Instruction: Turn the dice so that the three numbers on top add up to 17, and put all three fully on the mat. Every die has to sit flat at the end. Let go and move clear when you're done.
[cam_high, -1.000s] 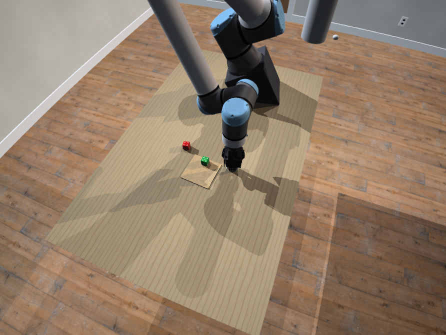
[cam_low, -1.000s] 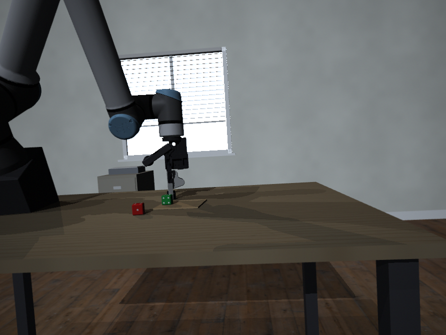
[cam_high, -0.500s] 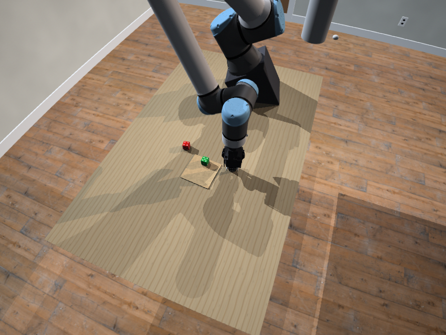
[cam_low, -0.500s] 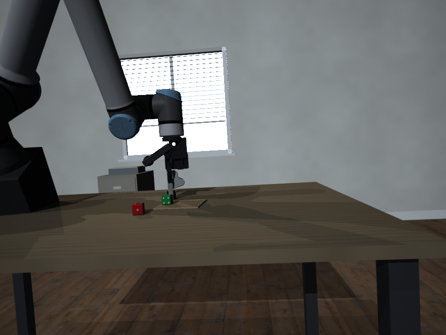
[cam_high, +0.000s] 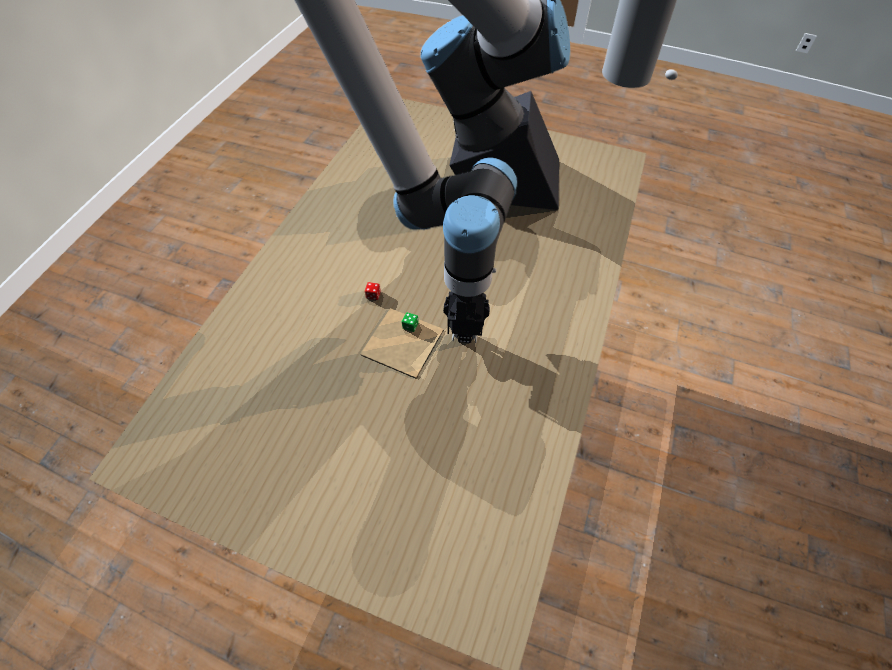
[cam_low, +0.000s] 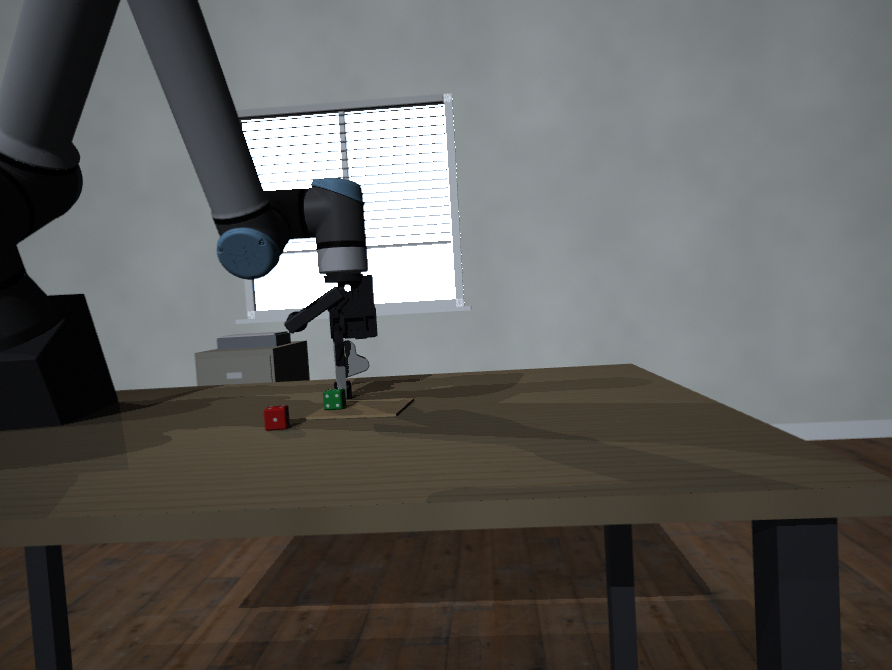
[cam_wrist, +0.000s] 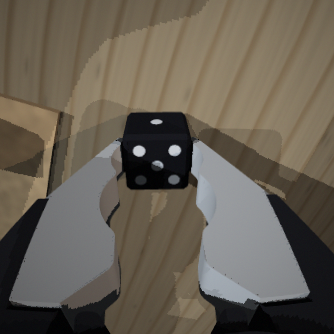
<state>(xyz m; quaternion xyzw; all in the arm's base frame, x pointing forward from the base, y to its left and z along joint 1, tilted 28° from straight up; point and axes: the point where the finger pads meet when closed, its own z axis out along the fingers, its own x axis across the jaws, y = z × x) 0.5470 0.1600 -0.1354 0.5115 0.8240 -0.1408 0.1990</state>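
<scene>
Fingers pinching the black die (cam_wrist: 156, 156) from both sides, right at the tips of the gripper (cam_wrist: 156, 165), down on the table (cam_low: 504, 447) just off the mat's (cam_high: 392, 353) right edge. Five pips facing the wrist camera, one pip on the far face. Green die (cam_high: 409, 321) sitting flat near the mat's far corner, close to the edge, just beside the gripper (cam_high: 465, 337). Red die (cam_high: 372, 290) off the mat, on bare wood near that same corner. Most of the mat's near half showing uncovered. Wide stretch of table toward the front and right, nothing standing there.
</scene>
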